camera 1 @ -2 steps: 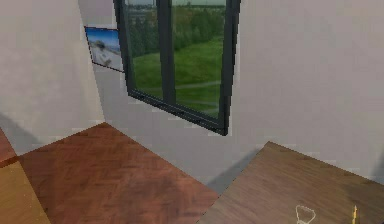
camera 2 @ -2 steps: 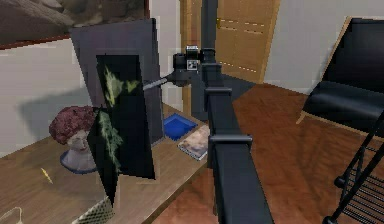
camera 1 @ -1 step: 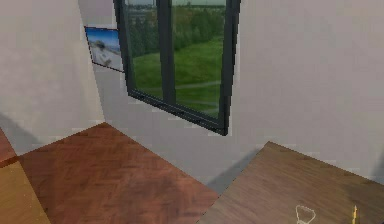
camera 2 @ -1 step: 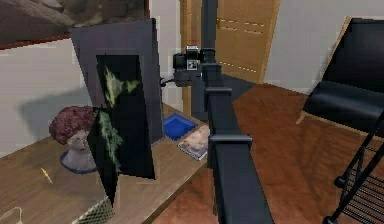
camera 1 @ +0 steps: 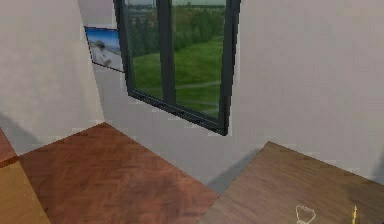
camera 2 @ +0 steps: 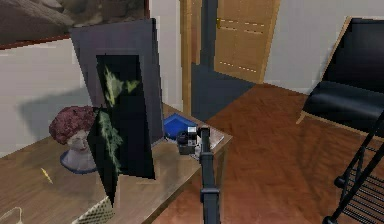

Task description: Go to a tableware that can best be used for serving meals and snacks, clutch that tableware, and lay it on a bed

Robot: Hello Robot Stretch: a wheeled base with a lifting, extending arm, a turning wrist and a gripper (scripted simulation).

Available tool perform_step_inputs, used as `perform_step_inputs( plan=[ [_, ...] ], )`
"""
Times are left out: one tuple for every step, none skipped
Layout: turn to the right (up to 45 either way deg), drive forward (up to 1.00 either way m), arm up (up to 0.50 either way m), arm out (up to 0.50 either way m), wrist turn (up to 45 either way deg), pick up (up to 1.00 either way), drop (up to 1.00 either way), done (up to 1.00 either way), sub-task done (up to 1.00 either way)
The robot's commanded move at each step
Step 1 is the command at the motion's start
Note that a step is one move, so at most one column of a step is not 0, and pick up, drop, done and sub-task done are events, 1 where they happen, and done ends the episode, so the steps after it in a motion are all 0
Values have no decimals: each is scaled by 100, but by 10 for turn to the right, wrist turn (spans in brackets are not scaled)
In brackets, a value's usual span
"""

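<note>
Blue item: small flat blue object (camera 2: 176,124), too blobby to name further; lies on the brown wooden table (camera 2: 30,178) near its far corner.
Pincer: dark pincer (camera 2: 187,143) at the end of the dark square arm (camera 2: 208,185), just beside the blue object; contact cannot be told.
Pincer state: finger spread not readable; cannot tell whether it holds anything.
Same table: tall dark upright panels with green blotches (camera 2: 125,105); bust with reddish-brown curly hair (camera 2: 72,135) to their left.
Beyond: light wooden door (camera 2: 245,35), black chair (camera 2: 350,80) on red-brown floor.
Forward view: dark-framed window (camera 1: 180,60), wall picture (camera 1: 105,47), wooden tabletop corner (camera 1: 290,180) bearing a thin yellow stick (camera 1: 354,215).
</note>
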Motion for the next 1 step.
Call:
perform_step_inputs(
  plan=[
    [0,0,0,0,0,100,0,0,0]
  ],
)
